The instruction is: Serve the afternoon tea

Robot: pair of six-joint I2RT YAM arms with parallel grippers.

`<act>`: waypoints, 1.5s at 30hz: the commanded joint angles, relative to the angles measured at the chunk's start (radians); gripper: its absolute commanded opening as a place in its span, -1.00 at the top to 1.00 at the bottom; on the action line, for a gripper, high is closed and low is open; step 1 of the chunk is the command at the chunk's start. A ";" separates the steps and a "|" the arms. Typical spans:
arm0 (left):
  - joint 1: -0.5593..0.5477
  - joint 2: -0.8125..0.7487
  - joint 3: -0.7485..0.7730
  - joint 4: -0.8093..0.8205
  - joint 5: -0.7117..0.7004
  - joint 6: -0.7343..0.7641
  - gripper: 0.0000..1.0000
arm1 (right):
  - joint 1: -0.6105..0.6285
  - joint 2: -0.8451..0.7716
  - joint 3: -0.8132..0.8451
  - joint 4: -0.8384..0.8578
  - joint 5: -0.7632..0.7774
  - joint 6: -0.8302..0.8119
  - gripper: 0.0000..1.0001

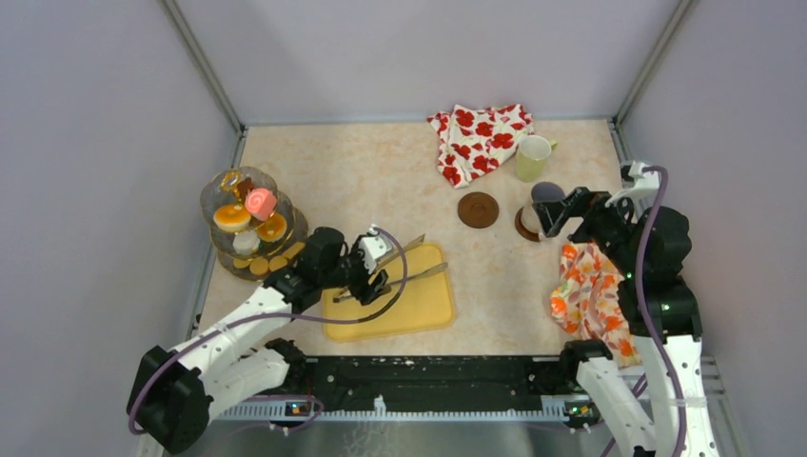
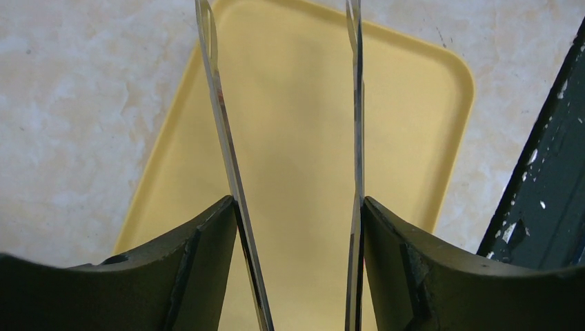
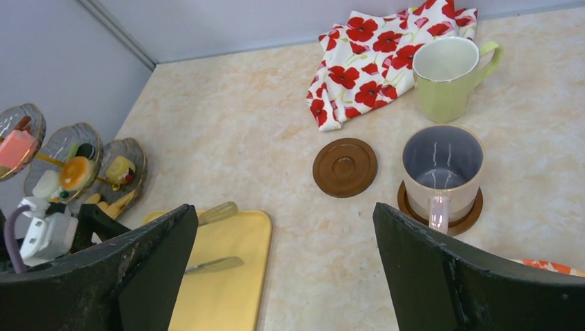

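Left wrist view: our left gripper (image 2: 298,203) is clamped on the metal tongs (image 2: 222,124), fingers pressing both arms from outside, blades apart w/ nothing between them, over the bare yellow tray (image 2: 414,89). Sweets, i.e. pink roll (image 1: 260,203), orange tart (image 1: 231,217) & biscuits (image 1: 265,266), all sit on the tiered stand (image 1: 206,202) just left of the tray, none served yet. Right gripper (image 3: 284,210) is spread wide, nothing in it, near the greyish mug (image 3: 443,165) on its coaster (image 3: 469,214); pale-yellow mug (image 3: 448,79) stands behind, beside the red-flowered cloth (image 3: 372,55). Risks, as we judge: thin smooth blades could let a round sweet squirt out or drop short of the tray; tongs may twist in the grip; reaching in could knock the stand's tiers; right arm could nudge the greyish mug off its coaster. No brands, labels or writing legible anywhere
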 commanded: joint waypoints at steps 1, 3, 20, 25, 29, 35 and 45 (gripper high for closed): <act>0.000 -0.024 -0.052 0.087 0.076 0.085 -0.43 | 0.011 -0.005 0.052 0.028 -0.028 0.018 -0.98; -0.004 -0.007 -0.042 0.064 0.105 0.107 -0.42 | 0.011 -0.006 0.052 0.028 -0.035 0.025 -0.98; -0.012 0.111 -0.057 0.018 0.032 0.299 -0.56 | 0.011 -0.005 0.103 0.001 -0.040 0.004 -0.98; -0.012 0.106 -0.056 0.020 0.035 0.300 -0.67 | 0.011 -0.002 0.095 0.009 -0.046 0.014 -0.98; -0.012 0.112 -0.046 0.034 0.060 0.301 -0.71 | 0.011 -0.001 0.096 0.011 -0.041 0.017 -0.98; -0.012 0.086 -0.028 0.044 0.029 0.303 -0.75 | 0.011 0.015 0.105 0.024 -0.039 0.035 -0.98; -0.012 -0.030 0.125 0.112 -0.006 0.210 -0.97 | 0.011 0.139 0.092 0.027 0.059 0.065 -0.98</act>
